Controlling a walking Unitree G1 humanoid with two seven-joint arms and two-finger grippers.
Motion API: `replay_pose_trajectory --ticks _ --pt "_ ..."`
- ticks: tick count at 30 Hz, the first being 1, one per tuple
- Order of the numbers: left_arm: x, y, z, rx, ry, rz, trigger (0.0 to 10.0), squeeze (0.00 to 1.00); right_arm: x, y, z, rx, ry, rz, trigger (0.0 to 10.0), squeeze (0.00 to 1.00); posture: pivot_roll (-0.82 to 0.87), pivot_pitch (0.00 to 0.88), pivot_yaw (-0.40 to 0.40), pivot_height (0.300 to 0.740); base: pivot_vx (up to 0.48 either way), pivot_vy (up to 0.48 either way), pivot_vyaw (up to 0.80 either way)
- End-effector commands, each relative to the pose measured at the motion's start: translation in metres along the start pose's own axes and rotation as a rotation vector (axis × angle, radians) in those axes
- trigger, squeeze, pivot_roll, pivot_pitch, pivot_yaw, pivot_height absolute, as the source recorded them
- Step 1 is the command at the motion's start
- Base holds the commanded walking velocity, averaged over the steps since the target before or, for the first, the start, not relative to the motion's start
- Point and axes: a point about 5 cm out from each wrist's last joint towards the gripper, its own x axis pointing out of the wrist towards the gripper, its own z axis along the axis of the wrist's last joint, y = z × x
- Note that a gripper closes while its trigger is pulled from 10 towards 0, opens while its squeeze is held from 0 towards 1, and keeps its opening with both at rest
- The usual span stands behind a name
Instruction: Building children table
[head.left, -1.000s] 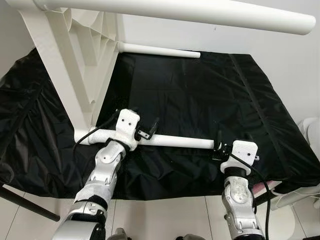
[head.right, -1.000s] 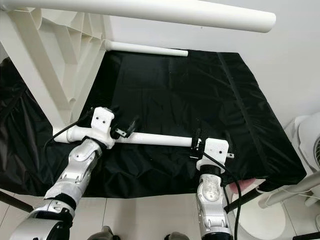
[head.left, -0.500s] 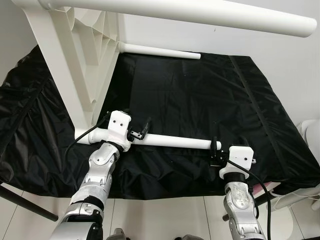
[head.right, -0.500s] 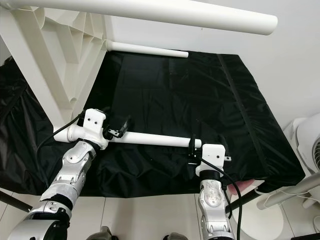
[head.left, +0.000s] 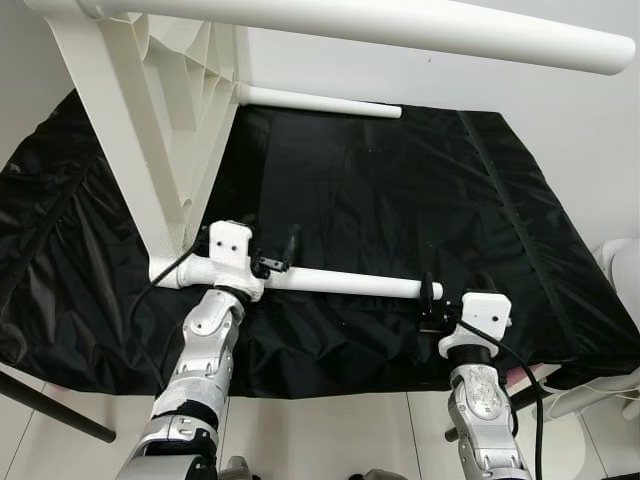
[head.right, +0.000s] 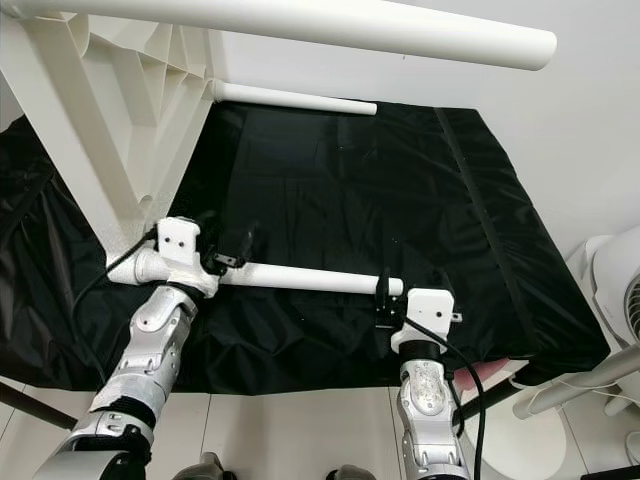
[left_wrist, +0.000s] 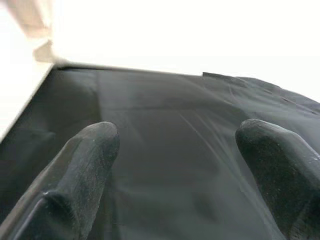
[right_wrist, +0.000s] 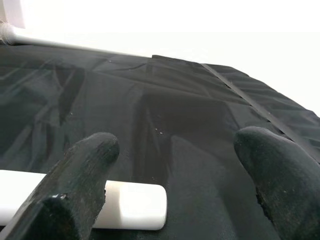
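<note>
While the white table leg (head.left: 345, 283) lies on the black sheet (head.left: 400, 200), we see our left gripper (head.left: 272, 257) and right gripper (head.left: 430, 308) at its ends (both sets of jaws apart, gripping nothing).

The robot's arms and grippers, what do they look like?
Both arms are silver and jointed, each ending in a white wrist block with a black cable looping off it. The left gripper and right gripper have black, rounded jaws with a matte surface.
</note>
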Motion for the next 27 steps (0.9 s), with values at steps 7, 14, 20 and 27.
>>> replay_pose_trajectory --ticks 7,14,20,27 --pt "0.001 -0.006 0.007 -0.017 -0.041 -0.044 10.0 0.0 0.005 0.011 0.01 0.067 -0.042 0.059 10.0 0.0 0.06 0.0 -0.035 0.74 0.0 0.0 0.0" --pt "0.003 -0.011 0.004 -0.012 -0.009 -0.06 10.0 0.0 0.005 0.01 0.009 0.081 -0.033 0.026 10.0 0.0 0.05 0.0 -0.019 0.74 0.0 0.0 0.0" --pt "0.006 -0.014 0.007 -0.057 -0.024 -0.085 10.0 1.0 0.002 0.007 0.012 0.086 -0.049 0.008 10.0 1.0 0.05 0.0 -0.016 0.74 0.0 0.0 0.0" --pt "0.006 -0.017 0.007 -0.029 -0.001 -0.106 10.0 0.56 0.003 0.007 0.012 0.067 -0.044 0.006 10.0 0.0 0.05 0.0 -0.016 0.74 0.0 0.0 0.0"
